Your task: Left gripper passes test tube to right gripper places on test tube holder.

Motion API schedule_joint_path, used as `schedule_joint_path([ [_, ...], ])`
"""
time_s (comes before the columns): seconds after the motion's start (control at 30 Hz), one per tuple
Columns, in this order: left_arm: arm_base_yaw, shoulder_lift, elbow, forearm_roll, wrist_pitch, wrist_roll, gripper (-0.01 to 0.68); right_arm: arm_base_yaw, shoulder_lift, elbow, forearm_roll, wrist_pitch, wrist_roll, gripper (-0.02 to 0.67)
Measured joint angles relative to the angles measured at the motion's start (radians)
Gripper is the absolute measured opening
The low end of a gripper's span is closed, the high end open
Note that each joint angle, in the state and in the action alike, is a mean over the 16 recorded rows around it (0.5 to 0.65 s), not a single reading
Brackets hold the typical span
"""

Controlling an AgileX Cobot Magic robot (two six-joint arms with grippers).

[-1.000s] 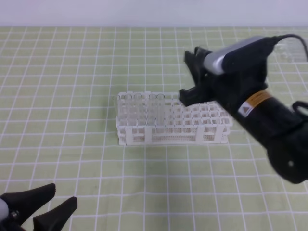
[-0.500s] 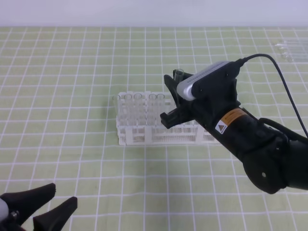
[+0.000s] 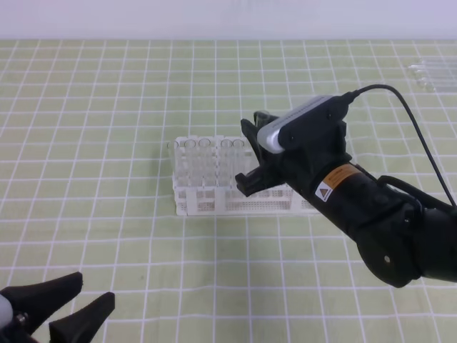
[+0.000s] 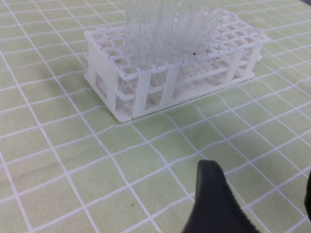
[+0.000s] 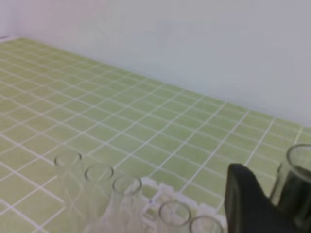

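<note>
My right gripper (image 3: 251, 153) hangs over the right half of the white test tube holder (image 3: 203, 196), shut on an upright clear test tube (image 5: 297, 167). In the right wrist view the tube's rim shows beside one black finger (image 5: 245, 201). Several identical tubes (image 3: 207, 153) stand in the holder's left rows (image 5: 99, 174). At the bottom left corner of the high view, well short of the holder, my left gripper (image 3: 64, 311) stands open and empty. One of its fingers (image 4: 214, 204) shows in the left wrist view, facing the holder (image 4: 146, 87).
A few loose clear tubes (image 3: 432, 71) lie at the far right back of the green gridded mat. The right arm and its cable cover the holder's right end.
The right arm swung down and left with the tube until its fingers stood over the holder, then sank slightly. The left gripper has not moved.
</note>
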Motion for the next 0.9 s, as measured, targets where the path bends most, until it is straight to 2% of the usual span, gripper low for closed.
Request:
schedule_joint_path([
  [0.9, 0.000, 0.001, 0.000, 0.000, -0.001, 0.000, 0.359, 0.000, 0.021, -0.003, 0.000, 0.041, 0.000, 0.120],
])
